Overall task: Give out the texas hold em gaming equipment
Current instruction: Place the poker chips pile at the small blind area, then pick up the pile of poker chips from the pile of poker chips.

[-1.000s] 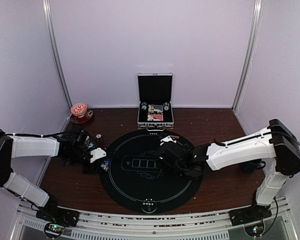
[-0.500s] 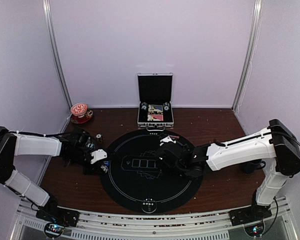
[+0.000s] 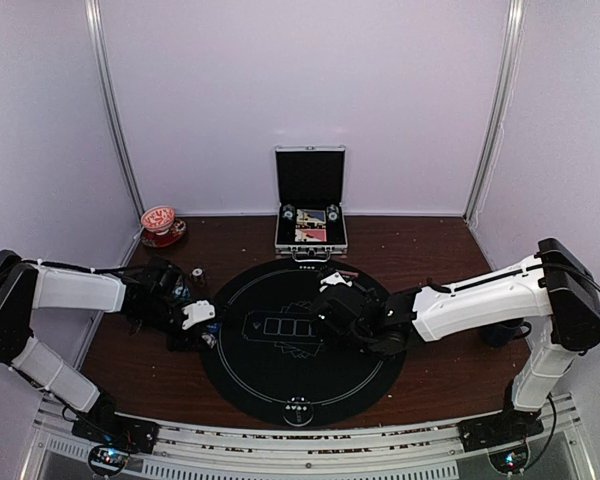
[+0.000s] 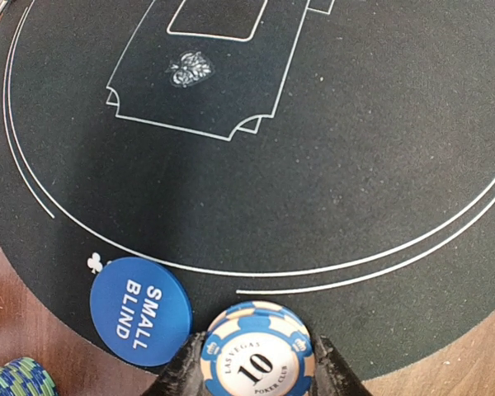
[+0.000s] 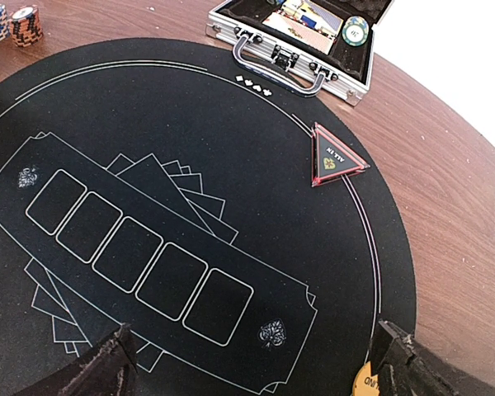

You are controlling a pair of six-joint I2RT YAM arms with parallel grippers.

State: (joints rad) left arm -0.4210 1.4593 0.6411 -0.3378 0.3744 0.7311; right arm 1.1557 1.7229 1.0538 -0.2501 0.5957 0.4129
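My left gripper (image 4: 257, 375) is shut on a blue-and-cream poker chip (image 4: 257, 351) marked 10, held flat just above the near left rim of the black round mat (image 4: 330, 165). A blue "small blind" disc (image 4: 140, 311) lies on the mat's edge right beside it. In the top view the left gripper (image 3: 202, 318) is at the mat's left edge. My right gripper (image 5: 252, 370) stands open over the mat's printed card boxes, nothing between its fingers (image 5: 103, 371). An orange disc (image 5: 365, 381) peeks out by its right finger. Two chip stacks (image 5: 10, 23) stand beyond the mat.
The open silver case (image 5: 290, 58), with cards and a chip (image 5: 355, 31) inside, stands at the mat's far side. A red-edged triangular marker (image 5: 336, 158) lies on the mat. A striped chip stack (image 4: 16, 378) sits on the wood, a red cup (image 3: 159, 220) at back left.
The left arm's upper links have shifted slightly while its gripper keeps the chip at almost the same spot. The right arm has not moved.
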